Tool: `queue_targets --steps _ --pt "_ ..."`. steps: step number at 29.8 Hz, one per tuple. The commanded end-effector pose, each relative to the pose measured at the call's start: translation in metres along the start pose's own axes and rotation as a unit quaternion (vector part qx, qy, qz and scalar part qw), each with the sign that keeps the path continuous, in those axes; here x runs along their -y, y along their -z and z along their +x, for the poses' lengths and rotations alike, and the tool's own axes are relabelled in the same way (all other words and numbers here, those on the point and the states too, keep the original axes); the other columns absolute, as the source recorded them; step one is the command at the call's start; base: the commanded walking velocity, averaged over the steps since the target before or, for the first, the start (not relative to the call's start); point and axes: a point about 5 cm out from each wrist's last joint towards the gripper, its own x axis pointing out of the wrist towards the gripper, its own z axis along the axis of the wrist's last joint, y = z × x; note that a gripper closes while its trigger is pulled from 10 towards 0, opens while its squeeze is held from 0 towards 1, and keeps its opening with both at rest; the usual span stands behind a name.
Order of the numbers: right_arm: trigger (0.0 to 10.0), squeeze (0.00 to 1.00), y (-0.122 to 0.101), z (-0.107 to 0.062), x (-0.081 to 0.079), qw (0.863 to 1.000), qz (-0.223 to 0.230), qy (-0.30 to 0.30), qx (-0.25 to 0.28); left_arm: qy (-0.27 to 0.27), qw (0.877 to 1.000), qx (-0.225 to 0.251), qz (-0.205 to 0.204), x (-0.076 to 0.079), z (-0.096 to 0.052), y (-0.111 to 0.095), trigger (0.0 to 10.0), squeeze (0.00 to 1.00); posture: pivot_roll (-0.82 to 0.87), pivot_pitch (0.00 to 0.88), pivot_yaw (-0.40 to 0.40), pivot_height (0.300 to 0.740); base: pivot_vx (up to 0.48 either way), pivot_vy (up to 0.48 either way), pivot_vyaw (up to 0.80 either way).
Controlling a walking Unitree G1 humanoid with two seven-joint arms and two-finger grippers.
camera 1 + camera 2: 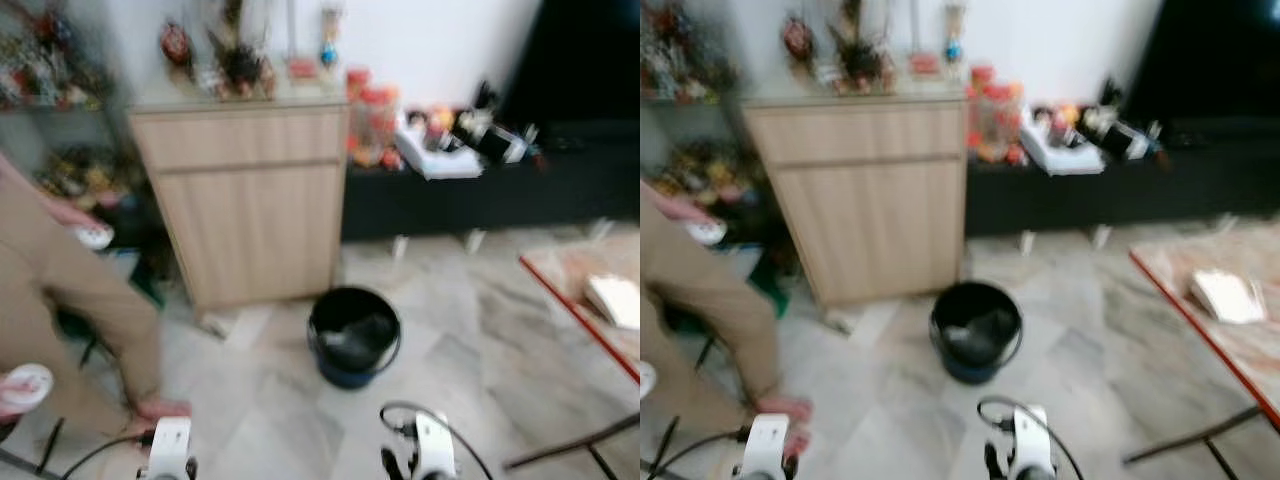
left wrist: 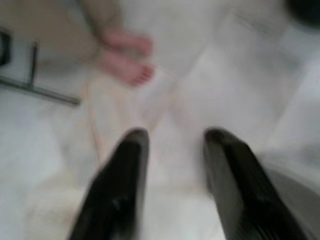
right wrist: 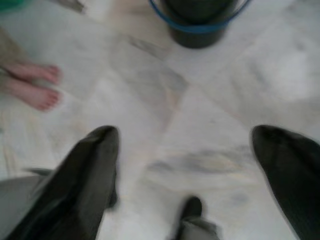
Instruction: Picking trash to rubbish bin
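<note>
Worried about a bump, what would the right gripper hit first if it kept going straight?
Probably bare marble floor between its open fingers; the blue-rimmed black bucket stands farther ahead, depth unclear.

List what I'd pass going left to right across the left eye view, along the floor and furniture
Person's leg → wooden cabinet → black bin → dark low shelf → red-edged table.
</note>
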Motion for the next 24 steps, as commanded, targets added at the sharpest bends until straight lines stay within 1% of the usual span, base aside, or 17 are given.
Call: queue_targets --steps 1,7,11,14,15,17,21,24 --pt "10.0 0.0 0.003 -0.001 0.002 1.0 0.003 0.005 -0.003 0.006 1.0 0.014 0.01 0.004 0.003 -0.013 10.0 0.0 0.04 0.0 -0.018 0.74 0.0 0.0 0.0" --pt "10.0 0.0 0.002 -0.001 0.007 1.0 0.013 0.015 0.0 0.019 0.999 0.031 0.021 0.01 0.005 -0.027 10.0 0.0 0.02 0.0 -0.001 0.74 0.0 0.0 0.0" --pt "10.0 0.0 0.002 -0.002 0.011 0.999 0.022 0.024 0.003 0.031 0.998 0.043 0.041 0.015 0.007 -0.037 10.0 0.0 0.0 0.0 0.012 0.74 0.0 0.0 0.0" --pt "10.0 0.0 0.002 -0.002 0.011 0.999 0.023 0.024 0.003 0.031 0.998 0.043 0.041 0.015 0.007 -0.037 10.0 0.0 0.0 0.0 0.012 0.74 0.0 0.0 0.0" --pt "10.0 0.0 0.003 -0.003 0.015 0.999 0.03 0.032 0.006 0.038 0.997 0.046 0.049 0.018 0.007 -0.04 10.0 0.0 -0.03 0.0 0.043 0.74 0.0 0.0 0.0" --pt "10.0 0.0 0.003 -0.004 0.022 0.998 0.047 0.048 0.011 0.051 0.995 0.052 0.067 0.024 0.008 -0.048 10.0 0.0 -0.04 0.0 0.052 0.74 0.0 0.0 0.0" --pt "10.0 0.0 0.005 -0.006 0.028 0.997 0.056 0.059 0.012 0.058 0.994 0.056 0.08 0.026 0.008 -0.052 10.0 0.0 -0.06 0.0 0.061 0.74 0.0 0.0 0.0" --pt "10.0 0.0 0.005 -0.006 0.031 0.996 0.061 0.064 0.013 0.058 0.993 0.059 0.08 0.028 0.008 -0.055 10.0 0.0 -0.05 0.0 0.059 0.74 0.0 0.0 0.0"
